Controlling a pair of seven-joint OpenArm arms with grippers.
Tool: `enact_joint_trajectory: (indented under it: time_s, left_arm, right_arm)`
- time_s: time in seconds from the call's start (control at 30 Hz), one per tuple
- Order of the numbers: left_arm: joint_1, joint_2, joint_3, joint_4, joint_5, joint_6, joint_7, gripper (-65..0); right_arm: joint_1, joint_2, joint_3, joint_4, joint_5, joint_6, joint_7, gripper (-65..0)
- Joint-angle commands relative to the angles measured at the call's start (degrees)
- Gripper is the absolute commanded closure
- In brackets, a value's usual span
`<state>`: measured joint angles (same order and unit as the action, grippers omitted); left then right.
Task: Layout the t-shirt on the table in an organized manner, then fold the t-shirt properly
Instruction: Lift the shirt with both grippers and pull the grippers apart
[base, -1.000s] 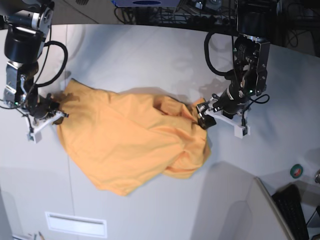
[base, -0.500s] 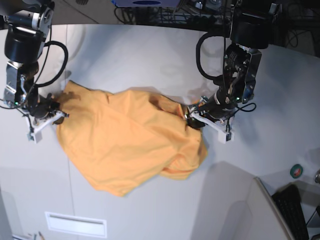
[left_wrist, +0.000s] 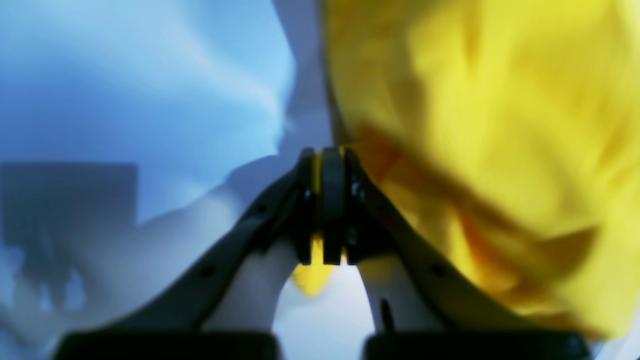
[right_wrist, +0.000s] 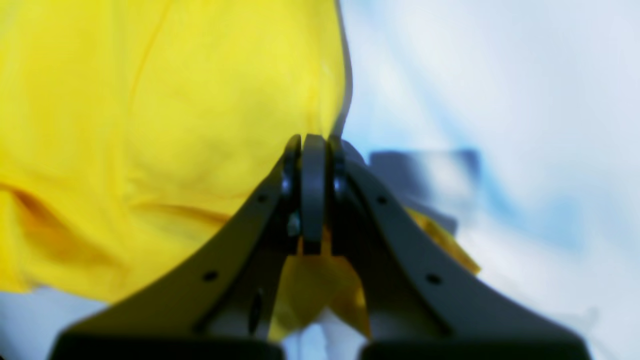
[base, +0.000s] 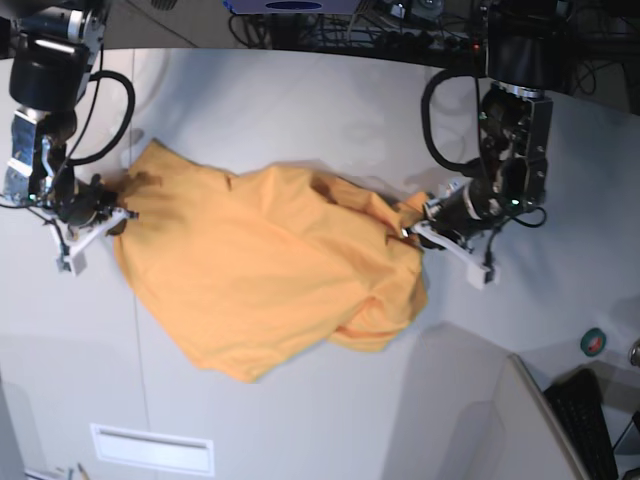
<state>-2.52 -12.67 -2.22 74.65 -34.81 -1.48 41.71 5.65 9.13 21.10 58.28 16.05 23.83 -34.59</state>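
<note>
The light orange t-shirt lies crumpled across the middle of the pale table, stretched between both arms. My left gripper, on the base view's right, is shut on the shirt's right edge; in the left wrist view cloth is pinched between the closed jaws. My right gripper, on the base view's left, is shut on the shirt's left corner; the right wrist view shows fabric clamped in it. No black line markings show.
A thin dark seam line runs down the table at left. A white rectangular label sits near the front edge. A dark keyboard and a small round green object lie at the lower right beyond a raised panel.
My left gripper has swung back to the right with the shirt edge, pulling the cloth wider. My right gripper has lifted slightly up and back with the left corner.
</note>
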Motion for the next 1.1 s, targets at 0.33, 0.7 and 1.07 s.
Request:
enact_joint_trajectory:
  time_s: [0.33,0.7,1.07]
  left_arm:
    - [-9.39,-3.03,-5.03,14.71,-0.05,1.7,14.59,0.0]
    - [-7.81,-3.03,1.38,18.4,-0.05,4.6,15.03,0.0]
    - [-13.78,-1.44,2.09,21.92,-0.05,4.6,15.12,0.0]
  right_arm:
    - [-0.95,-0.82,0.39,29.23,0.78,0.12,-14.25,0.0]
    - [-1.83,-0.73,6.19,36.0,0.78,0.12,-20.49,0.0]
    - [-0.42,-0.47,6.63,47.43,0.52,0.21,-24.18,0.0]
